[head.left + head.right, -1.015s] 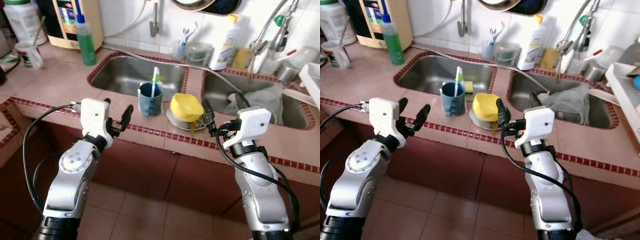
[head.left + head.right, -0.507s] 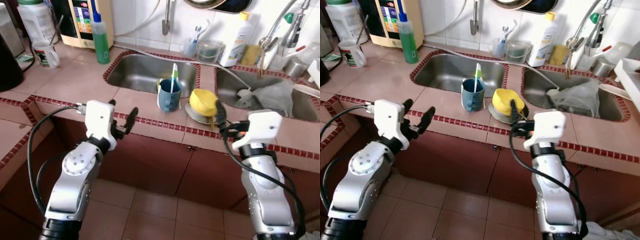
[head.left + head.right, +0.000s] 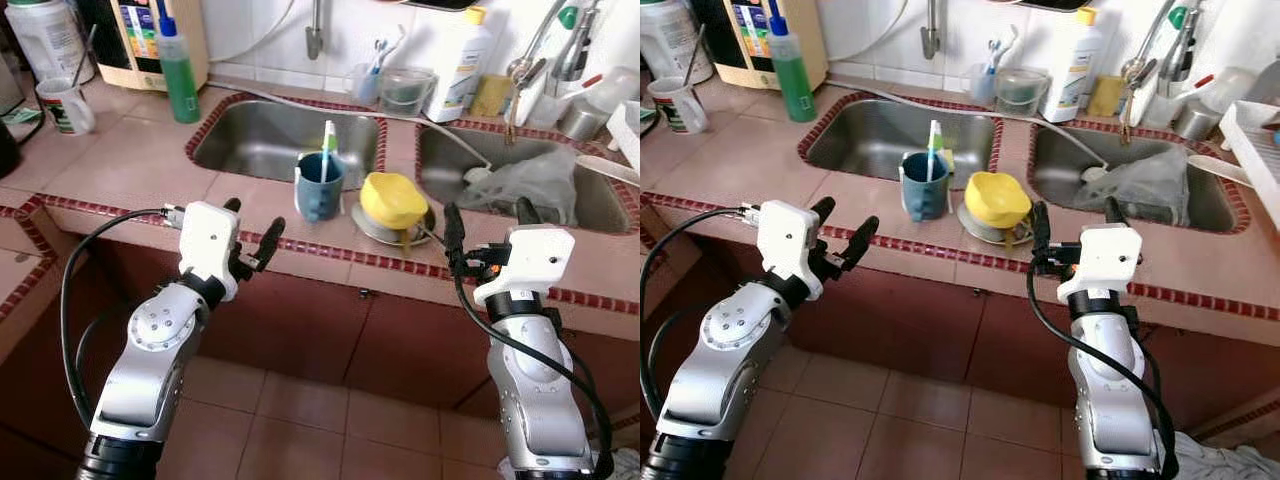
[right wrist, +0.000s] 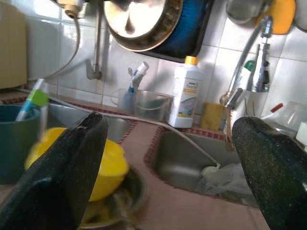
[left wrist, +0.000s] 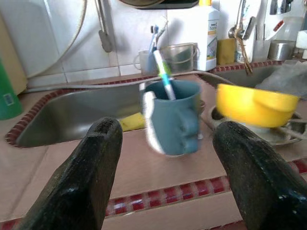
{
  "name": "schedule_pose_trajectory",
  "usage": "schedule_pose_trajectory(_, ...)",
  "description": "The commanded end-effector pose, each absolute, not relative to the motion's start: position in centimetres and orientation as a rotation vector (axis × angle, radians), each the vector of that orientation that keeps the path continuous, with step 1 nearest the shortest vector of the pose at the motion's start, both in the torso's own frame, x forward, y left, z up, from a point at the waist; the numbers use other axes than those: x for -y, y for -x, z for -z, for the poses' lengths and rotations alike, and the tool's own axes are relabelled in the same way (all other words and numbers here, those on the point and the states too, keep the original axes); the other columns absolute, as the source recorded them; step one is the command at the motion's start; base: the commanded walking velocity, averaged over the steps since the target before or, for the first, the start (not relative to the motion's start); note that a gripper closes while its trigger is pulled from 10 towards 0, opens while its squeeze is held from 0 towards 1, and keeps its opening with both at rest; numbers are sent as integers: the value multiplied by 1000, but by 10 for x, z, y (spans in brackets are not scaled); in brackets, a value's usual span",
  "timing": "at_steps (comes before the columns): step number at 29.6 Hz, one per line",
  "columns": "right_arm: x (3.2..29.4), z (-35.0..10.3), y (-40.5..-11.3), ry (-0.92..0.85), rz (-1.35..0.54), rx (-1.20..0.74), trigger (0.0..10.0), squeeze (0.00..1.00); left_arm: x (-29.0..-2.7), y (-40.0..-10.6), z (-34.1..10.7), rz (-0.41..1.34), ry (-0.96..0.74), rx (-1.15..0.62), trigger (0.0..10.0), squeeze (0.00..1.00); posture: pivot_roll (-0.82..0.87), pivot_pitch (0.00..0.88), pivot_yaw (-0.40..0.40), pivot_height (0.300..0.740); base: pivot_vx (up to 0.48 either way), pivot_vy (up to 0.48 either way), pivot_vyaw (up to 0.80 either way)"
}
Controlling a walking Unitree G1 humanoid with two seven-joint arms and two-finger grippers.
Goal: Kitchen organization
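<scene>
Both grippers, left (image 3: 252,240) and right (image 3: 482,222), fingers apart, empty, at counter (image 3: 130,170) front edge. Risk: reaching could topple blue cup (image 3: 320,186) or yellow bowl (image 3: 395,199).

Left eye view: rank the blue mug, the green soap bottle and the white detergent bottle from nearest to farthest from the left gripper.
From the left gripper, open at the counter's front edge:
1. Blue mug, just ahead on the counter in front of the left sink.
2. Green soap bottle, farther back, on the robot's left.
3. White detergent bottle, at the back wall, toward the right.
</scene>
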State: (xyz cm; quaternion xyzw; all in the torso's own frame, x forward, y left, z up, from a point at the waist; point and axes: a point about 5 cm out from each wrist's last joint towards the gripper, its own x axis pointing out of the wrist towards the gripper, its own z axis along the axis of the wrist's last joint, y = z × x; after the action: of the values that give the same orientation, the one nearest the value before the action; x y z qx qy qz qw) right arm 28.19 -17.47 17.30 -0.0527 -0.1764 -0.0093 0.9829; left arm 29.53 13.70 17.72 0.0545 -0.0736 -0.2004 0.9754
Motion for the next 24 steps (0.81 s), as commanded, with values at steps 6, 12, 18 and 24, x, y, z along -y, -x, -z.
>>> schedule_pose_trajectory(6,177,-174,-282,112,27,360,10000,0,-132,-295,-186,428,-111,190,10000,0,143,64,-29,740,0,0,0)
schedule_pose_trajectory(12,177,-174,-284,109,34,359,10000,0,-132,-295,-186,442,-104,190,10000,0,144,59,-29,740,0,0,0)
schedule_pose_trajectory(18,177,-176,-284,110,32,370,10000,0,-130,-295,-189,472,-89,196,10000,0,145,56,-28,740,0,0,0)
schedule_pose_trajectory(24,175,-183,-285,112,23,396,10000,0,-129,-296,-191,485,-73,201,10000,0,143,54,-26,740,178,0,0)
